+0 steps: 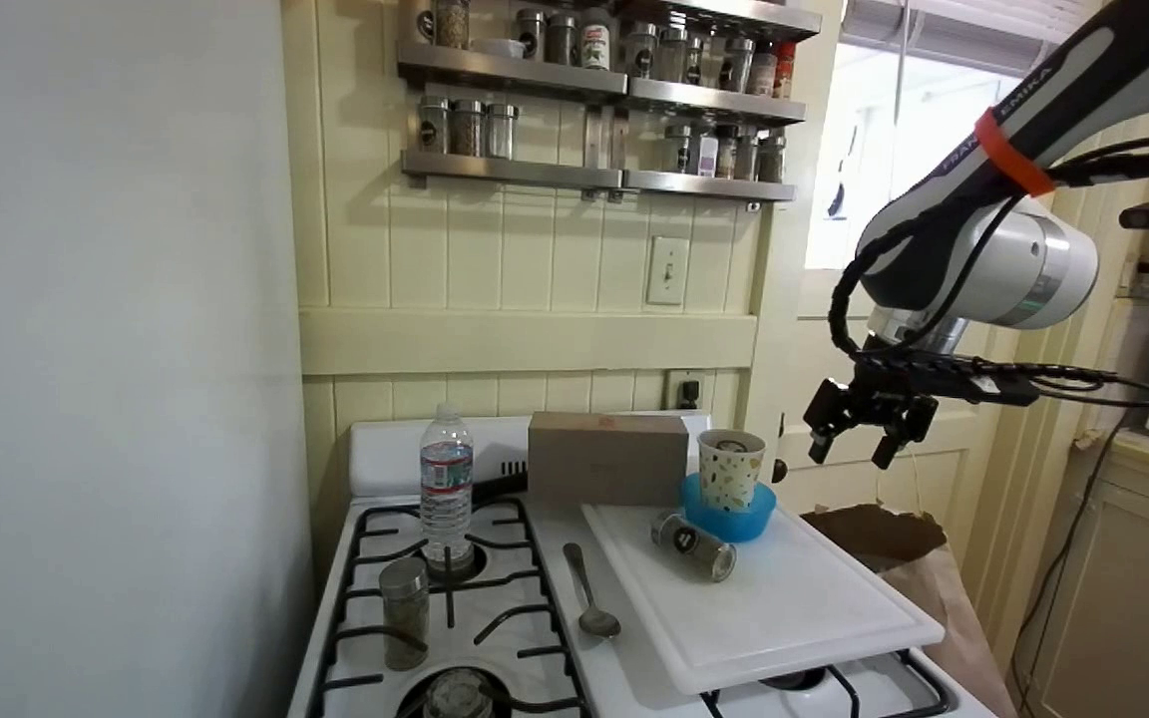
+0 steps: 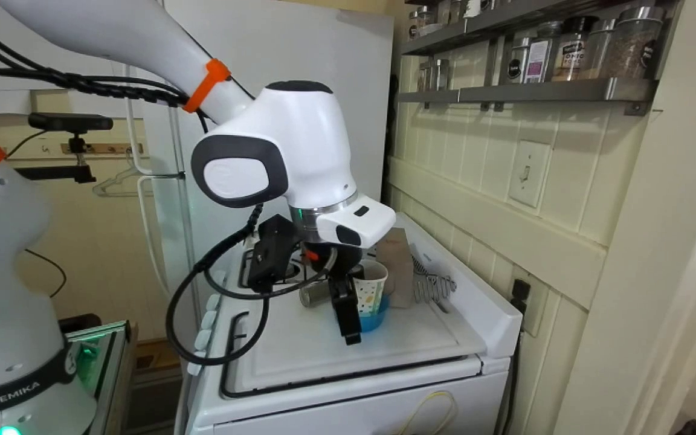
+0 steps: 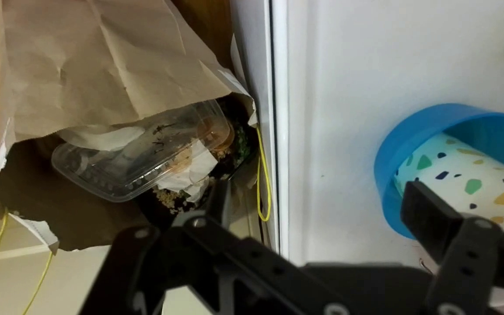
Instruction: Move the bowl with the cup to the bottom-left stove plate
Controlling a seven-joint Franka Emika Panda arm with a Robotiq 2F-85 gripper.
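The cream cup with coloured specks (image 1: 729, 477) stands upright in the blue bowl (image 1: 746, 526) at the back right of a white cutting board. Both also show in the wrist view at the right, the cup (image 3: 462, 175) and the bowl (image 3: 390, 162). My gripper (image 1: 852, 457) is open and empty, hanging to the right of them. In the wrist view the fingers (image 3: 320, 197) are wide apart; one overlaps the bowl's edge, the other lies over a paper bag. Contact does not show. The bottom-left stove plate (image 1: 414, 697) is cut off by the lower frame edge.
The cutting board (image 1: 794, 608) covers the right burners. A spice jar (image 1: 694, 546) lies beside the bowl. A spoon (image 1: 589, 603), a box (image 1: 609, 459), a water bottle (image 1: 447, 499) and an upright jar (image 1: 405, 613) stand or lie leftward. A paper bag (image 1: 944, 588) is beside the stove.
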